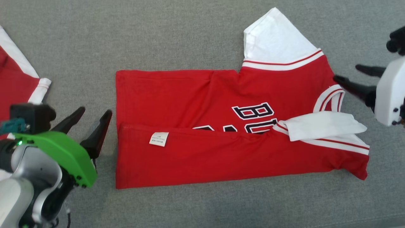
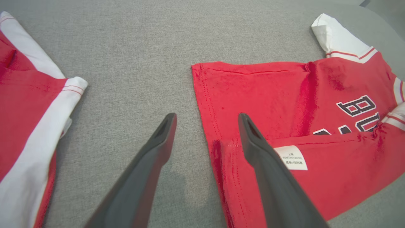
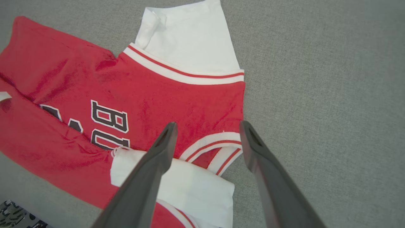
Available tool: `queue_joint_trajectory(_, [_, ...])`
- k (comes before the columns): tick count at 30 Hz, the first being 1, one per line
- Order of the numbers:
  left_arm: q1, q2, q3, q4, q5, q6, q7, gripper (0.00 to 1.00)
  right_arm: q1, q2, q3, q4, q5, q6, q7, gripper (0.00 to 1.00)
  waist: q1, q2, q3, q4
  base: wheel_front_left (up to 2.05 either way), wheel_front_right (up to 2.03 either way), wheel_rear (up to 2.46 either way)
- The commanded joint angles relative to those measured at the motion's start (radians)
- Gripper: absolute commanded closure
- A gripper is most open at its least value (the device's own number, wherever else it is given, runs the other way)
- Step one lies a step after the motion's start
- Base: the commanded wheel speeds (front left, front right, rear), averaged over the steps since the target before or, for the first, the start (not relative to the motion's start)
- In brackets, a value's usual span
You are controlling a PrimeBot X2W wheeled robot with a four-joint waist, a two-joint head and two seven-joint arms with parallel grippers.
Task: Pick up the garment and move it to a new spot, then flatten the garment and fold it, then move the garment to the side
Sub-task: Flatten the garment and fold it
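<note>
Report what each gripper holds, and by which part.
Nothing is held. The left gripper stands open beside the shirt hem; the right gripper is open by its collar.

Left pincer spread wide, right pincer spread wide

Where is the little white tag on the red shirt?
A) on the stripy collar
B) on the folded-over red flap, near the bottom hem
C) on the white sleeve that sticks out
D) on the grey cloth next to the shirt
B: the tag sits on the red flap folded over the front of the red shirt, close to the hem end and far from the white sleeve.
</note>
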Motion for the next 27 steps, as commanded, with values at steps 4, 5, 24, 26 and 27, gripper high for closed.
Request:
queue_joint_trajectory(4, [-0.228, -0.082, -0.084, 0.119, 0.033, -0.055, 0.118, 0.00, -0.186, 0.055, 0.068, 0.093, -0.087, 0.000, -0.011, 0.00, 0.0000, 0.0000, 0.107, 0.048, 0.00, 0.00, 0.00])
queue_joint_trajectory(5, [-0.277, -0.098, -0.102, 0.153, 0.045, -0.066, 0.139, 0.00, -0.224, 0.067, 0.087, 0.119, -0.110, 0.000, -0.023, 0.00, 0.0000, 0.0000, 0.122, 0.055, 0.00, 0.00, 0.00])
queue_joint_trajectory(24, [-0.583, -0.399, -0.264, 0.640, 0.069, -0.205, 0.186, 0.00, -0.543, 0.165, 0.247, 0.613, -0.250, -0.001, -0.309, 0.00, 0.0000, 0.0000, 0.192, 0.161, 0.00, 0.00, 0.00])
queue_joint_trajectory(26, [-0.581, -0.412, -0.269, 0.655, 0.063, -0.217, 0.186, 0.00, -0.553, 0.158, 0.255, 0.641, -0.257, -0.001, -0.325, 0.00, 0.0000, 0.0000, 0.190, 0.165, 0.00, 0.00, 0.00])
queue_joint_trajectory(27, [-0.582, -0.418, -0.273, 0.662, 0.061, -0.224, 0.185, 0.00, -0.558, 0.157, 0.259, 0.653, -0.258, -0.001, -0.332, 0.00, 0.0000, 0.0000, 0.191, 0.167, 0.00, 0.00, 0.00])
